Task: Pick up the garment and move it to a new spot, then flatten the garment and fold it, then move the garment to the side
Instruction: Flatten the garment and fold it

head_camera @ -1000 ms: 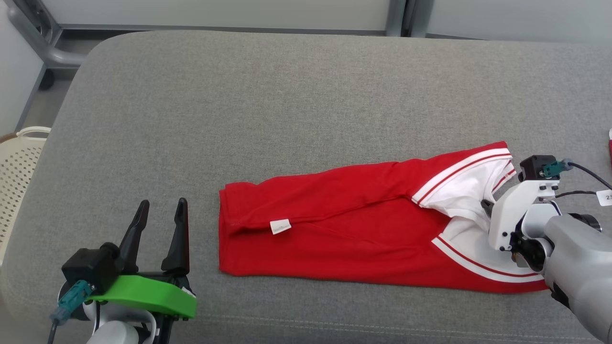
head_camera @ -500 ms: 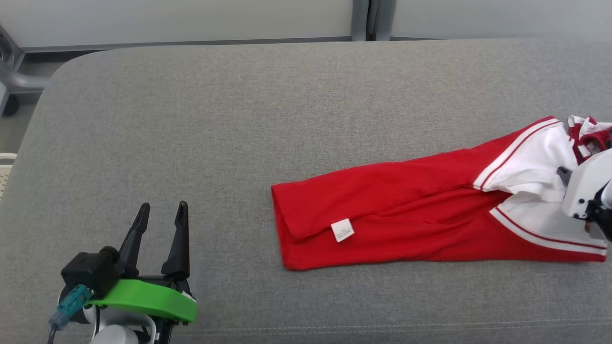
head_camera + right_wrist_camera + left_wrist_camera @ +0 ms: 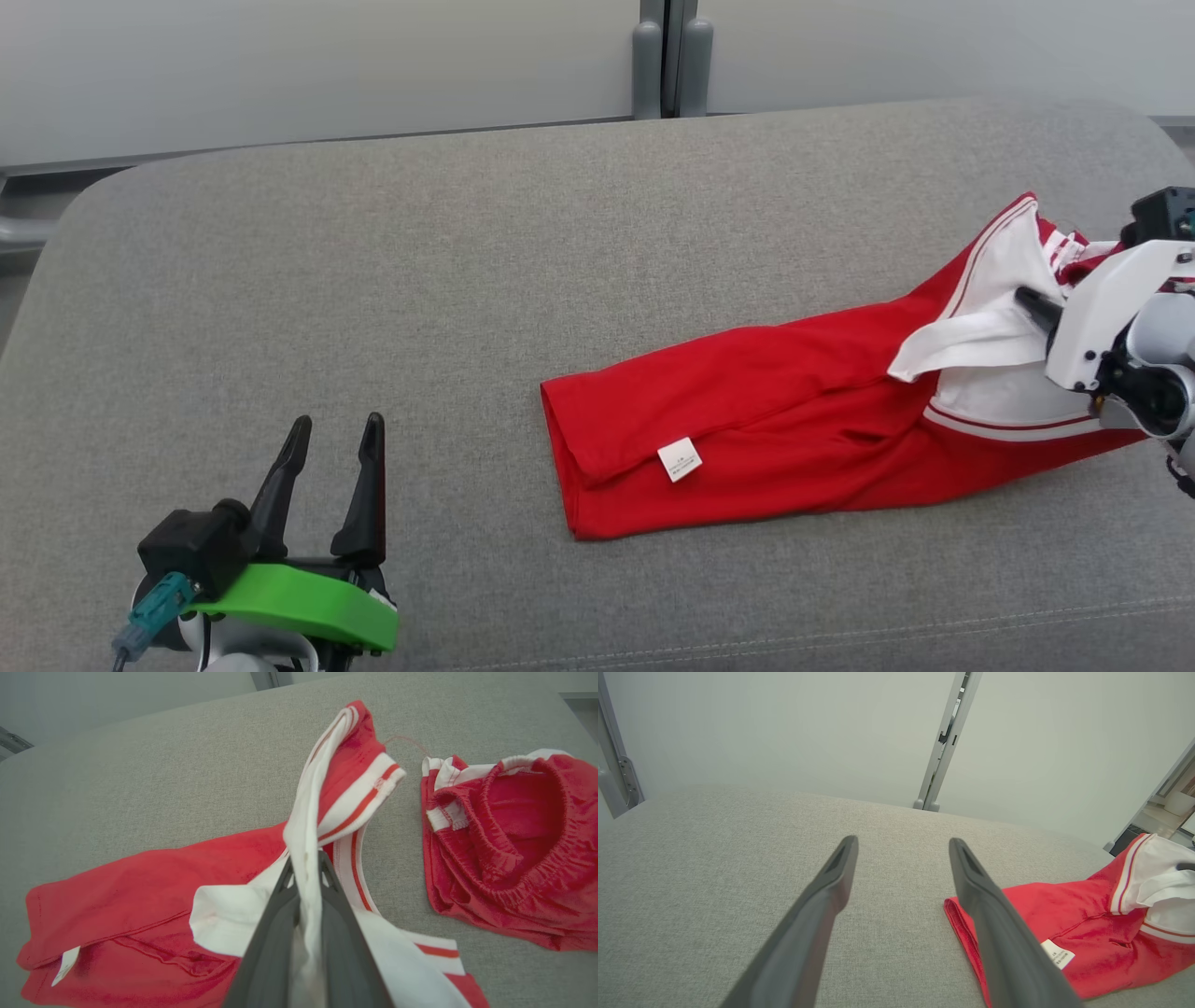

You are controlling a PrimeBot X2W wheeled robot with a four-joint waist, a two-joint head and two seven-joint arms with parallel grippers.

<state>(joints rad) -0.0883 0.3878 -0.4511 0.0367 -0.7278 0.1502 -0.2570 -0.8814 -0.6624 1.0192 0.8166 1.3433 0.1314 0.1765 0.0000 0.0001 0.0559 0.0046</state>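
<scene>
Garment dragged rightward | right hand pinches its white fabric, tips half-buried | left hand splayed, empty

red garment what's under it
The grey cushion lies under the red garment; its white-trimmed end is lifted, pinched by the right gripper. Anything beneath the flat part is covered.

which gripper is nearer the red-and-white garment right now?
Right. The right gripper is shut on the white-trimmed end of the garment, raised off the grey cushion. The left gripper is open, apart from its other end.
</scene>
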